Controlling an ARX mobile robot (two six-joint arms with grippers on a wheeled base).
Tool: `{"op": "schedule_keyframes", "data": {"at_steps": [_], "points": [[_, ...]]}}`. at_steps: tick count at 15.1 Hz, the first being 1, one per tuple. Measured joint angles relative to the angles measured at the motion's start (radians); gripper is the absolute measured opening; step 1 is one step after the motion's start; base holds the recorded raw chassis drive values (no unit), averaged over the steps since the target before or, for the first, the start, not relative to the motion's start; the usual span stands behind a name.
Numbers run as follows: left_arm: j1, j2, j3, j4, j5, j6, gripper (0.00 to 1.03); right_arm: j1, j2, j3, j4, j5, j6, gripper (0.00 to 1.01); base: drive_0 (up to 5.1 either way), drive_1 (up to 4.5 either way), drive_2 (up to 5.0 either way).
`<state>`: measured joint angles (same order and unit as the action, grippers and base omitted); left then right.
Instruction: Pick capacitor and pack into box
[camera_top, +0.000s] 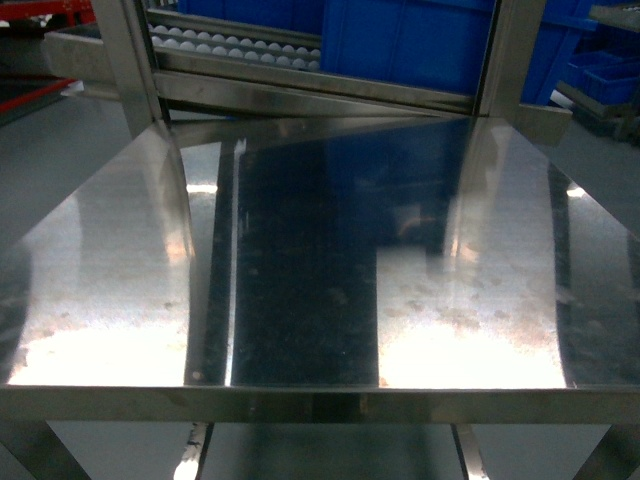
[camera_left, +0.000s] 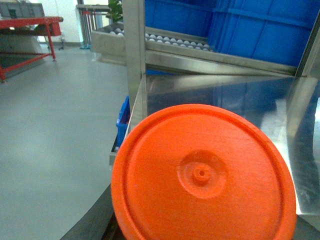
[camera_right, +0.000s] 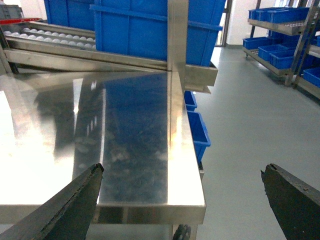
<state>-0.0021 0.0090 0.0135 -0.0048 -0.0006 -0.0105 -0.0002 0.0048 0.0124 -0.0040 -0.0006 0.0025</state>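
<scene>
The capacitor (camera_left: 202, 175) is a large orange round body, and its flat end with a small centre boss fills the lower left wrist view. It hangs over the left edge of the steel table (camera_top: 320, 300). My left gripper (camera_left: 200, 232) is shut on it, and dark fingers show at the lower left and lower right. My right gripper (camera_right: 181, 171) is open and empty, with its dark fingertips (camera_right: 82, 192) spread across the table's right front corner. Neither gripper appears in the head view. The box is out of view.
Big blue bins (camera_top: 420, 45) stand on a roller rack (camera_top: 240, 48) behind the table, between steel uprights (camera_top: 135, 60). Smaller blue bins (camera_right: 197, 132) sit below the table's right edge. More blue bins on shelves (camera_right: 280, 30) stand at the far right, and a red frame (camera_left: 30, 35) at the far left.
</scene>
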Motion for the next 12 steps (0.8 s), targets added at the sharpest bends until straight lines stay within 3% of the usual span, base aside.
{"op": "schedule_keyframes", "data": {"at_steps": [12], "points": [[0.000,0.000,0.000,-0.002,0.000,0.000,0.44,0.000,0.000,0.000,-0.001,0.000,-0.001,0.98,0.0,0.00,0.0]]}}
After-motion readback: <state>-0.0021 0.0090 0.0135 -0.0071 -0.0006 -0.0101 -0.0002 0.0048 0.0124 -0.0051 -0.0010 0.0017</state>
